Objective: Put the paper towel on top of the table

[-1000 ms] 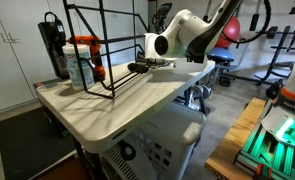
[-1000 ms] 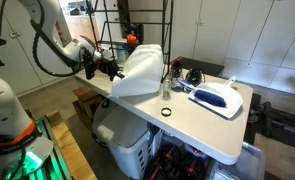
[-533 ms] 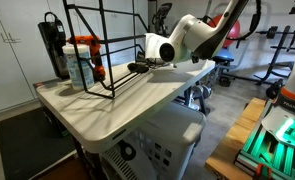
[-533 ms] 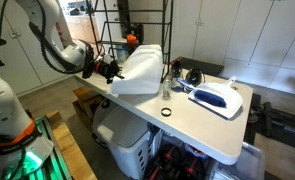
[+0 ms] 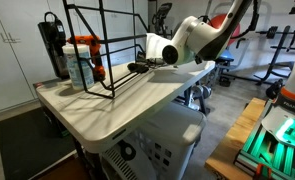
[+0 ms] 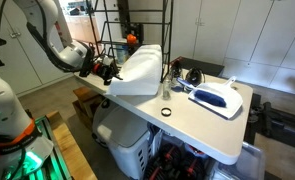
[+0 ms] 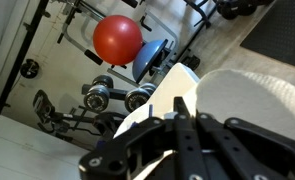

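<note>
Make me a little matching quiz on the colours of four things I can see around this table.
Things:
1. paper towel
2. ball
3. wire rack
4. bottle cap

Colours:
a. black
b. orange
c. white
d. red

Pairs: 1-c, 2-d, 3-a, 4-a

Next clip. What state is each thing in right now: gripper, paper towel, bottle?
gripper: looks shut, holding the edge of the paper towel.
paper towel: held up by its edge in the gripper.
bottle: upright, cap off.
</note>
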{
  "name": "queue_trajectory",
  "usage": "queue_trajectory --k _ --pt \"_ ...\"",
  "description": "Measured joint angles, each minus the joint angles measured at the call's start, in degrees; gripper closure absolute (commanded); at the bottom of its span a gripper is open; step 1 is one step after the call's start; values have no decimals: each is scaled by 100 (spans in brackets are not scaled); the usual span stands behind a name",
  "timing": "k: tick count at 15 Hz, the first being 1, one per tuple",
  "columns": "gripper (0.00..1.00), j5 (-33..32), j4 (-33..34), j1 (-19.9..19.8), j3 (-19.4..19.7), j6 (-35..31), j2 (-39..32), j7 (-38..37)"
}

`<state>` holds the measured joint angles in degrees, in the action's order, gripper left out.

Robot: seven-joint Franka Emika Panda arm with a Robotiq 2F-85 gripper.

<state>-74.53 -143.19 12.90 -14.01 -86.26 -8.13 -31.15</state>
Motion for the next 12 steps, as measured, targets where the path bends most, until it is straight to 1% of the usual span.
queue_trajectory --k 4,6,10,12 --pt "100 0 8 -1 0 -12 -2 23" --pt "100 -75 5 -6 2 -137 -70 55" --pt "100 -472 -70 -86 100 -687 -394 55" --pt "100 -689 -133 -120 171 -709 -667 126"
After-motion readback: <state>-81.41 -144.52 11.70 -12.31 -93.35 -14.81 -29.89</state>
